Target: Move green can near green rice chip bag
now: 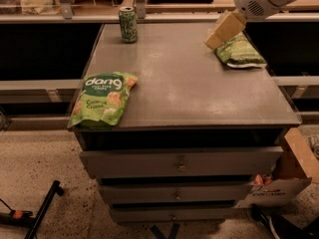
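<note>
The green can stands upright at the far left corner of the grey cabinet top. The green rice chip bag, with white "dang" lettering, lies flat at the front left edge. My gripper hangs from the white arm at the upper right, above the far right part of the top, just left of a darker green bag. It is well to the right of the can and holds nothing that I can see.
A darker green snack bag lies at the far right of the top. Drawers are below the top. A cardboard box stands on the floor at the right. A shelf rail runs behind the cabinet.
</note>
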Motion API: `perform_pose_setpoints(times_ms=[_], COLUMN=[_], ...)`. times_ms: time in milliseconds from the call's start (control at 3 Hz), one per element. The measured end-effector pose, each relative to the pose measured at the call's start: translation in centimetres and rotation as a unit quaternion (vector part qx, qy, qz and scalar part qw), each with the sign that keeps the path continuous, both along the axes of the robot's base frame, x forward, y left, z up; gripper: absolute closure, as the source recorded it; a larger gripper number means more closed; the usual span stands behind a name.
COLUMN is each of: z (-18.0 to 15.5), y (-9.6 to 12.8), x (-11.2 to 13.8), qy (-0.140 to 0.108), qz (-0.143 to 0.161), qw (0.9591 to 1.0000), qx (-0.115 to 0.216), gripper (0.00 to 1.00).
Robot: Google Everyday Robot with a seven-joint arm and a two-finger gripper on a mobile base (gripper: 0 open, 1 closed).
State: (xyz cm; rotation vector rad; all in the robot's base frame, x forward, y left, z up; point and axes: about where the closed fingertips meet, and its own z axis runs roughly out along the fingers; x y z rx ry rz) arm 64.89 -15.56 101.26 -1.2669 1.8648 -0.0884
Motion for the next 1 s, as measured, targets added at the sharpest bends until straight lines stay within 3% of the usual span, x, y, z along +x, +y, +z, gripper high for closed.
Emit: perform_pose_setpoints(times_ms=[333, 667, 1000], z=[0.0, -0.5, -1.4], y=[0.0, 0.6, 1.7], x=[0.0, 0.4, 3.2], qy=[0.000, 0.001, -0.006], qz=[0.000, -0.008, -0.016], qw=[1.0000, 0.9997, 0.9962], qx=[0.000, 0.022, 0.086], gripper=[0.00, 0.00, 0.00])
